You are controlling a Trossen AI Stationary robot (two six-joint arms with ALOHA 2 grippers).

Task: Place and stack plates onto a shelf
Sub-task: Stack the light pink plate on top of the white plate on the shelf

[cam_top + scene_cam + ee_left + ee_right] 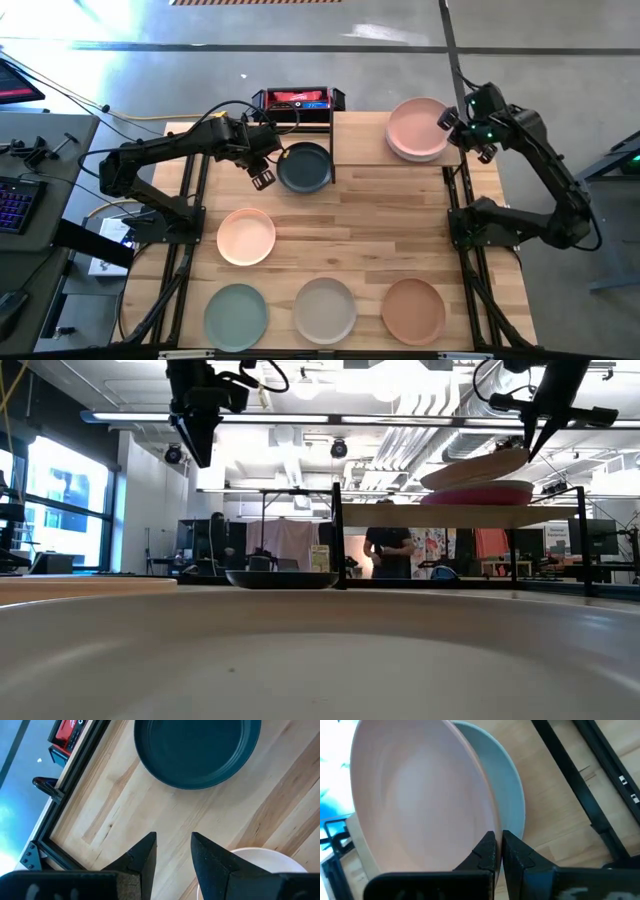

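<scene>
A black-and-red box [297, 99] sits left of the shelf [360, 140]. Peach [245, 236], green [236, 316], beige [325, 309] and tan [413, 310] plates lie on the table. The left gripper [262, 176] hangs released above the table beside the charcoal plate [304, 167]. The right gripper [452, 120] pinches the pink plate's [418, 126] rim, tilting it over the plates stacked on the shelf.
</scene>
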